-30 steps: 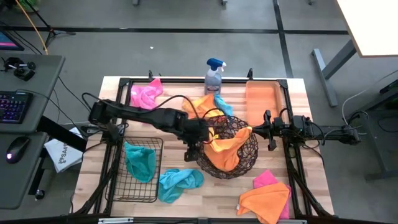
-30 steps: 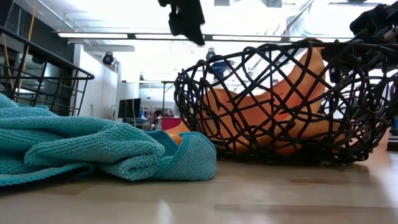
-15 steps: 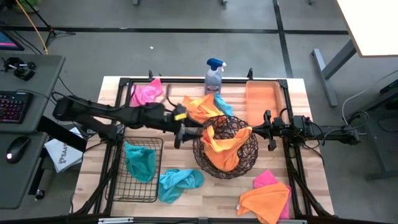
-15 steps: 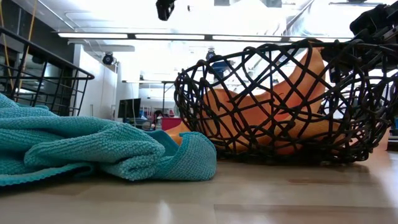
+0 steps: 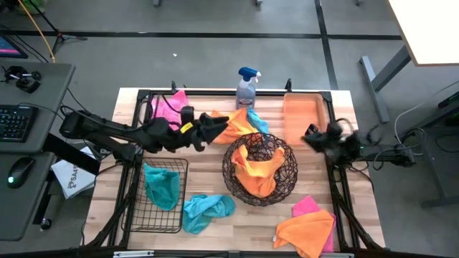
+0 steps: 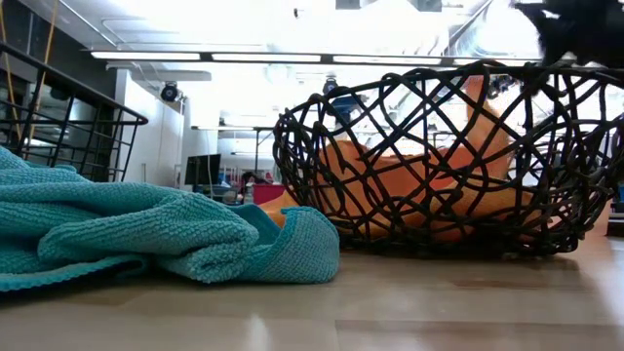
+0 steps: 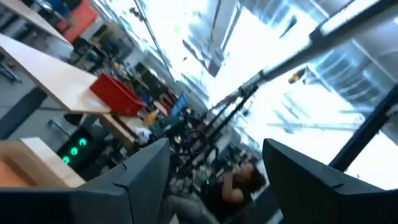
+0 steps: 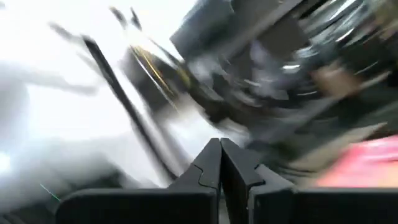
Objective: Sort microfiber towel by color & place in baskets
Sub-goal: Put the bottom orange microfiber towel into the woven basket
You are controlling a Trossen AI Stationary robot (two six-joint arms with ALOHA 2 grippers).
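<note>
The left tool (image 5: 209,127), fingers apart and empty, hovers at the orange-yellow microfiber towel (image 5: 233,123) at twelve o'clock of the round dark brown woven-wire basket (image 5: 260,168). Best pinch one raised fold, clear of the teal cloth. The right tool (image 8: 221,163), fingers pressed together, swings up at two o'clock.

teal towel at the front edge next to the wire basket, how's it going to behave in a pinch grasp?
The teal towel lies crumpled in soft folds on the table, so it is probably floppy and would drape from a pinch rather than hold shape. In the low view its looped pile looks grippy, so slipping seems unlikely. It likely weighs little, and a push would probably bunch it.
</note>
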